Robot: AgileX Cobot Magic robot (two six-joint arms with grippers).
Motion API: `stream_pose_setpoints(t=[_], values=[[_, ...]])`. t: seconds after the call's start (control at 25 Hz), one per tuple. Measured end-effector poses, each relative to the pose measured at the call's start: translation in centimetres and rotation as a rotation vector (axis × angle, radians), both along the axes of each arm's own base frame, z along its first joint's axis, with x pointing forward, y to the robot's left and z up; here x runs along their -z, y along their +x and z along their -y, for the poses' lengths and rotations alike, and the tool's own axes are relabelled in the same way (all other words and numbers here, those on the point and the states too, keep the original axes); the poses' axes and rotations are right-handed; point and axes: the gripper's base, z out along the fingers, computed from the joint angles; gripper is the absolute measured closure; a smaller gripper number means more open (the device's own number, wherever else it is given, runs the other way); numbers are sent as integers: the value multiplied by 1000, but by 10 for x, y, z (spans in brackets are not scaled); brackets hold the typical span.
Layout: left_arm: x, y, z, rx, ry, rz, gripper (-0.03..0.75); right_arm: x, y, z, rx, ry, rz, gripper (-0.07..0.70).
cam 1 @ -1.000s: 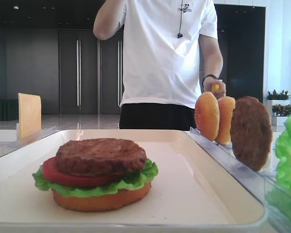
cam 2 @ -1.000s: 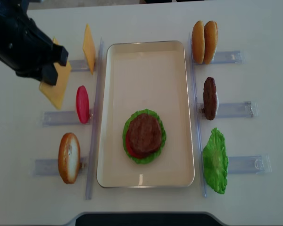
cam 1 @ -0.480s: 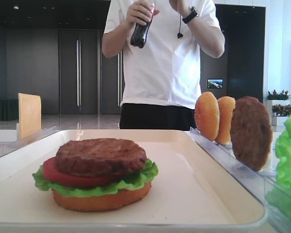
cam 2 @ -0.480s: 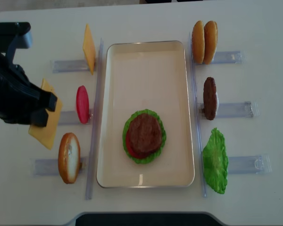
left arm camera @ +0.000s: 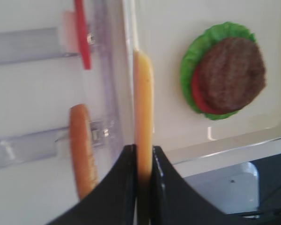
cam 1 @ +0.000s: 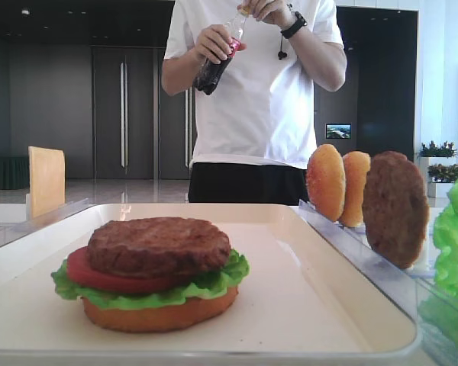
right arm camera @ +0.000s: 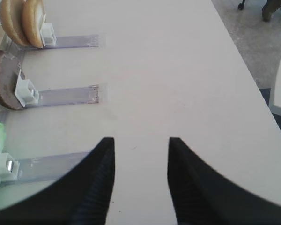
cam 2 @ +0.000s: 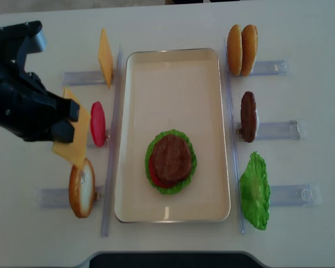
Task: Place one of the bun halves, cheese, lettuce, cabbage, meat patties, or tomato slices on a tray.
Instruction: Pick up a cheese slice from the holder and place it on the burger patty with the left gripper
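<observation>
My left gripper [cam 2: 64, 127] is shut on a yellow-orange cheese slice [cam 2: 73, 142], held in the air left of the cream tray [cam 2: 173, 53], between the tomato slice [cam 2: 97, 124] and a bun half [cam 2: 82, 187]. The left wrist view shows the cheese [left arm camera: 143, 103] edge-on between the jaws of the left gripper [left arm camera: 141, 151]. On the tray lies a stack with a patty [cam 2: 171, 156] on top of tomato, lettuce and bun. My right gripper [right arm camera: 141, 140] stands open over bare table, holding nothing.
Clear racks flank the tray. On the left stands a second cheese slice [cam 2: 105, 56]. On the right are two bun halves [cam 2: 242, 49], a patty [cam 2: 248, 115] and a lettuce leaf [cam 2: 255, 190]. A person [cam 1: 259, 91] with a bottle stands behind the table.
My left gripper carried the cheese down along the table's left side, then right towards the tray. The person behind lowered a bottle. The right gripper's motion cannot be judged.
</observation>
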Motion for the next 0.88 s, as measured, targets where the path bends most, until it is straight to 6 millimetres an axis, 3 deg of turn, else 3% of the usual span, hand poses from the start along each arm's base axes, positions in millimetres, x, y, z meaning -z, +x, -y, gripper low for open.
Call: stream_pose_setpoints(t=[0.52,0.88], values=[[6,32,60,228,-574,50,683,0,0,0,0,0,0,338],[13,33,73,288,-763,50,683,0,0,0,0,0,0,338]])
